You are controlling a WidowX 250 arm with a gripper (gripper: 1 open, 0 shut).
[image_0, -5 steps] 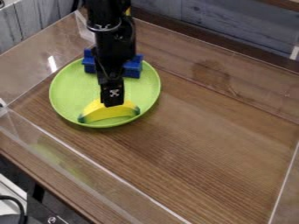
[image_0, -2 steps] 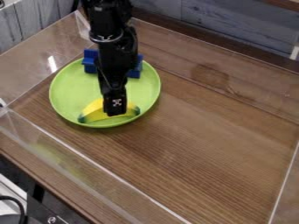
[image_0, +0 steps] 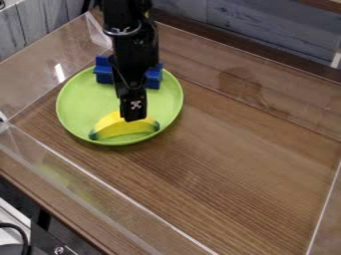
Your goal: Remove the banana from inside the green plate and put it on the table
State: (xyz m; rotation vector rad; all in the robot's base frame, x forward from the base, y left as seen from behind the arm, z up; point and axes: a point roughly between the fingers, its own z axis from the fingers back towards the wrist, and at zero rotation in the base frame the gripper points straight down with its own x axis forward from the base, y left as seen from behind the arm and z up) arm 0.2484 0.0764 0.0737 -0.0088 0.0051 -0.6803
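Observation:
The banana (image_0: 123,128) lies at the near rim of the green plate (image_0: 78,103), small, yellow and curved. My gripper (image_0: 130,113) points straight down right over it, and its black finger (image_0: 130,104) with a white mark hangs just above the banana's back edge. The jaws stand open and hold nothing. The arm hides the middle of the plate. The wood-grain table (image_0: 240,149) spreads out to the right of the plate.
A blue block (image_0: 104,70) sits at the plate's far edge, partly behind the arm. Clear acrylic walls (image_0: 40,159) edge the table on the near and left sides.

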